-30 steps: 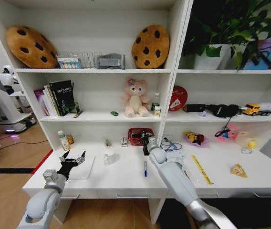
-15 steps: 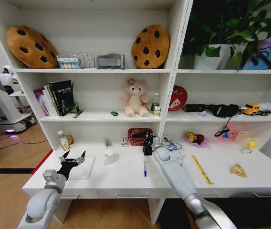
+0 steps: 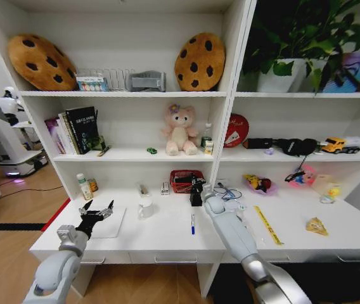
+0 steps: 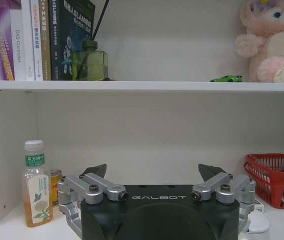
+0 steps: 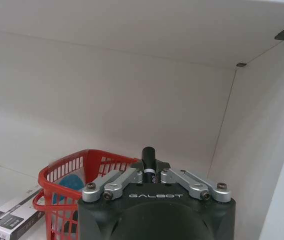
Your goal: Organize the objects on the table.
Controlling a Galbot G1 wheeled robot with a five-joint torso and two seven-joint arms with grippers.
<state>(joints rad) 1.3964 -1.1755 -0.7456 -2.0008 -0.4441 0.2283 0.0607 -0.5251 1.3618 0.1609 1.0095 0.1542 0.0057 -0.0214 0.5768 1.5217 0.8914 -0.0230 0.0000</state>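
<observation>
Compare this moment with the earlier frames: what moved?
The right gripper, shut on a black pen, advanced from over the table toward the red basket. The left gripper stayed open over the flat white board; the blue pen stayed put.

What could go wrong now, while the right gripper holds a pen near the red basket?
The right gripper grips the black pen low, so it may tilt or slip. The red basket sits close and already holds things; the pen could catch its rim. The left gripper hovers open over the table, near the white cup.
</observation>
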